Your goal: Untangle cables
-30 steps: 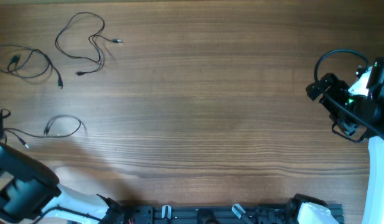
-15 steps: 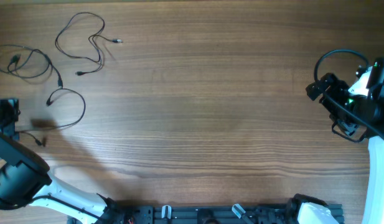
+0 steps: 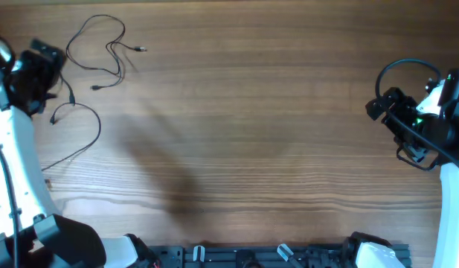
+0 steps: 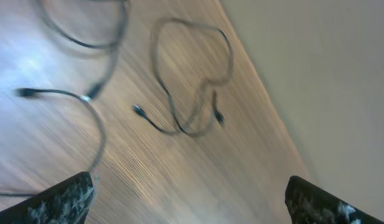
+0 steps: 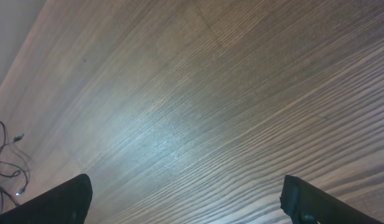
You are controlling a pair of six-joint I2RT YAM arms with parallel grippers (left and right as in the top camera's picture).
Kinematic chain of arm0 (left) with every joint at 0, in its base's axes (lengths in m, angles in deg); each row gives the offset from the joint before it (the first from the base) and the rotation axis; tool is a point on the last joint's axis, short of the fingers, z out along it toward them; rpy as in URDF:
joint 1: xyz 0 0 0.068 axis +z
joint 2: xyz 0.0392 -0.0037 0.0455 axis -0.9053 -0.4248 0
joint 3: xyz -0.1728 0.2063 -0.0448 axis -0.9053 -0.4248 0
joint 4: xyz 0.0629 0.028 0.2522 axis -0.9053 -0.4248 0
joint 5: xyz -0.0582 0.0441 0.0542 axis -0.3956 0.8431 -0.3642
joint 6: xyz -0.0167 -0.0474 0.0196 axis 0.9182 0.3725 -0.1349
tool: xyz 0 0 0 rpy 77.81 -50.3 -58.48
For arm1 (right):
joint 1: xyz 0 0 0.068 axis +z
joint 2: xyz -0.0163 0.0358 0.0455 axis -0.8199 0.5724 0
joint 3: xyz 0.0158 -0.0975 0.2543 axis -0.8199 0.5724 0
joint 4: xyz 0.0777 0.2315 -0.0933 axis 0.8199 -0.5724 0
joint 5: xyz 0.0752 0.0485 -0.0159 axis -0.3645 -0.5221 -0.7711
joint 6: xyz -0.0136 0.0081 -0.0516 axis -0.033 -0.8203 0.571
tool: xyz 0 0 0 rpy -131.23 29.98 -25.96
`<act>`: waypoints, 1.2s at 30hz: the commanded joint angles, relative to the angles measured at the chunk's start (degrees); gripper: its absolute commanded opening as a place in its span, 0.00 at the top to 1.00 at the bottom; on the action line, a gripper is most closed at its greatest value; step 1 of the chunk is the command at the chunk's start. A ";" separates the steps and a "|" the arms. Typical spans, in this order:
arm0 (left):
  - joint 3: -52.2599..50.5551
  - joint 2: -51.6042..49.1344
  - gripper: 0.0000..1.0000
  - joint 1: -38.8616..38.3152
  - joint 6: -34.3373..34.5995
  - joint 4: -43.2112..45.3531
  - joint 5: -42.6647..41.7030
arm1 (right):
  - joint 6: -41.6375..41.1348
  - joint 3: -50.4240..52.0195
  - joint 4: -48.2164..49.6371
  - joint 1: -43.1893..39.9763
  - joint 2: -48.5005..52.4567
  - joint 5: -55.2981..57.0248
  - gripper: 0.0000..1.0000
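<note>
Black cables, thin and limp, all at the left end of the wooden table; none pinched by either claw.

Nearest the base: a long strand, running up from the left edge and curling into an open hook, plug end turned back toward the arm. Its hook meets the middle cord's plug end, as far as can be seen.

A little farther: the left gripper, fingers spread wide, bare wood between them, nothing held. Hovers above a middle cord, mostly hidden under the arm in the overhead view, one end poking out just beside the long strand's plug. Cannot tell whether those two cross.

Farthest: a far loop, heart-shaped in the left wrist view, both plugs free, lying alone.

Well apart, at the table's other end: the right gripper, fingers likewise spread, empty, over bare wood.

Judged step: between grips, one cord already looking separate, the middle one probably next. Calls for lowering the spread fingers over a single run of that cord, away from the neighbouring plug, pinching only that run, then drawing it sideways onto clear wood. Worth checking for a hidden knot under the arm first.
</note>
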 commanded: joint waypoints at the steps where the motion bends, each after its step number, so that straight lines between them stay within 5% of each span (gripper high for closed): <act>1: -0.07 1.18 0.00 -9.11 -14.40 -0.61 -10.49 | -0.55 -0.90 0.13 -0.07 0.24 0.28 0.00; 9: -1.25 8.83 0.00 -21.97 -20.46 -0.79 -11.06 | -0.52 -0.90 0.13 -0.07 0.24 0.28 0.00; 14: -11.91 25.27 0.00 -19.74 -21.86 -0.26 -9.57 | -0.50 -0.90 0.13 -0.07 0.24 0.28 0.00; 17: -15.19 32.85 0.00 -18.58 -21.86 -5.68 -1.55 | -0.52 -0.90 0.13 -0.07 0.24 0.28 0.00; 25: -15.17 39.19 0.00 -18.60 -21.86 -18.49 -1.55 | -0.52 -0.90 0.15 -0.07 0.24 0.28 0.00; 36: -15.17 54.71 0.00 -20.59 -21.86 -20.02 -1.55 | -0.52 -0.90 0.13 -0.07 0.24 0.28 0.00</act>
